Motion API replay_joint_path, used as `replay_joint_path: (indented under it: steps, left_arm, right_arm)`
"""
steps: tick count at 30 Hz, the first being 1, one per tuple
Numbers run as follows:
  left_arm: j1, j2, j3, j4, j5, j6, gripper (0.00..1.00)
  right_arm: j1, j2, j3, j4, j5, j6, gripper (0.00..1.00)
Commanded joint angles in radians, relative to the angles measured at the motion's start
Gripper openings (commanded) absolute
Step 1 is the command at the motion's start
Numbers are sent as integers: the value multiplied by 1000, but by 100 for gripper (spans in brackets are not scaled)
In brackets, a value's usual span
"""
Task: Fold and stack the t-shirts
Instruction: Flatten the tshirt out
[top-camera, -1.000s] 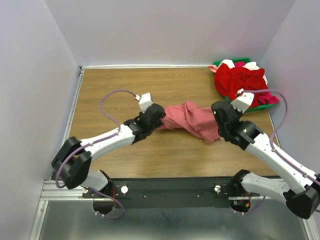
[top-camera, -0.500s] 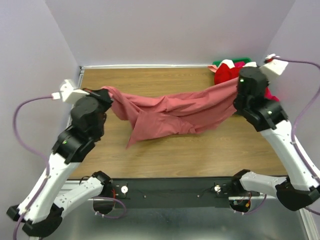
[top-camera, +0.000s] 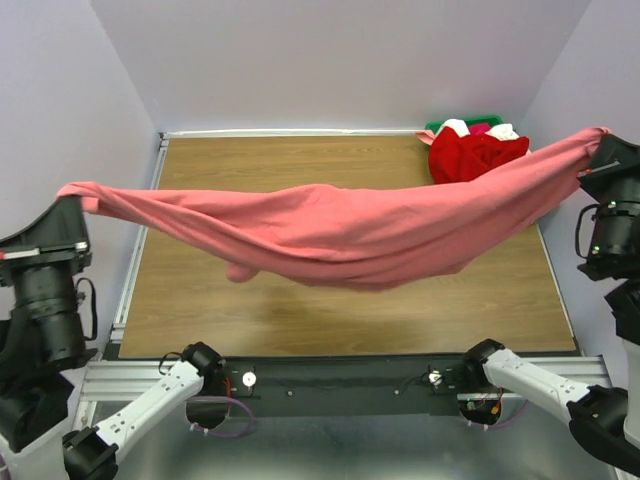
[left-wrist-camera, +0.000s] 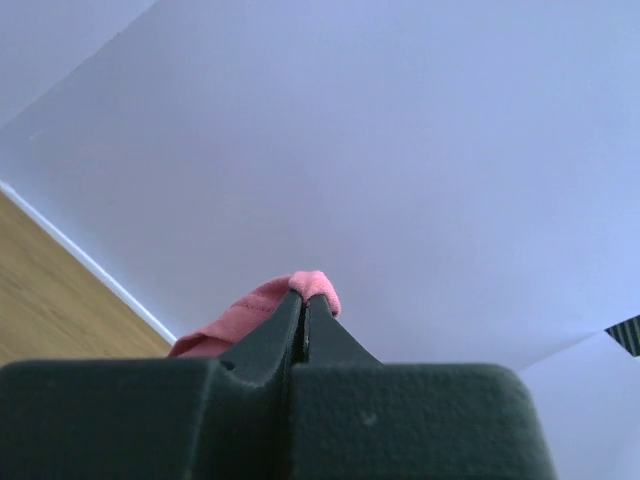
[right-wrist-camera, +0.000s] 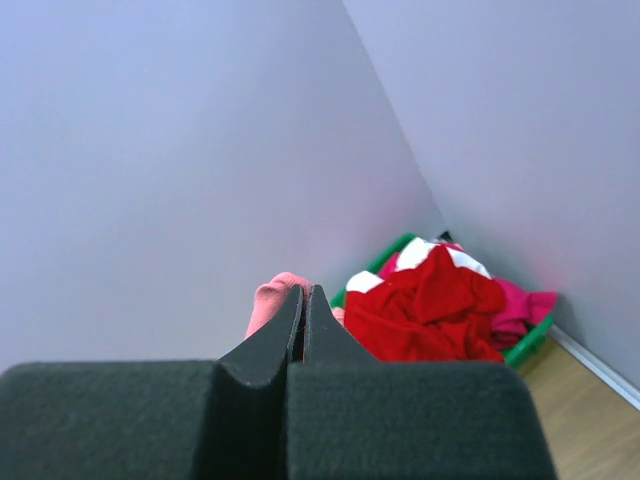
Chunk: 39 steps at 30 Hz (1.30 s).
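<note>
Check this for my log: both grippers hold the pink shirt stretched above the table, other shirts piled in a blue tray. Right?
No: the tray is green, as the right wrist view shows. The left gripper and right gripper do hold the pink shirt stretched above the table, other shirts piled in that tray.

White arm links (top-camera: 146, 405), black joints (top-camera: 201, 358) (purple cable (top-camera: 232, 433))

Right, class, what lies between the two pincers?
The salmon-pink t-shirt, stretched from left pincer to right pincer above the table, in the top view.
</note>
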Motion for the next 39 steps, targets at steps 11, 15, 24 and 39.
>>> replay_joint_path:
  steps: [11,15,24,39]
  left_arm:
    - [3,9,-15,131,91,120,0]
    - [5,121,-237,130,87,68,0]
    - [225,437,-664,191,223,-8,0]
    - [373,594,-834,409,435,54,0]
  right_arm:
    - [-6,28,39,0,-81,-51,1]
    - [-6,210,-62,0,-52,-37,0]
    - [-144,749,-125,5,-285,63,0]
    - [303,515,-618,187,-765,78,100]
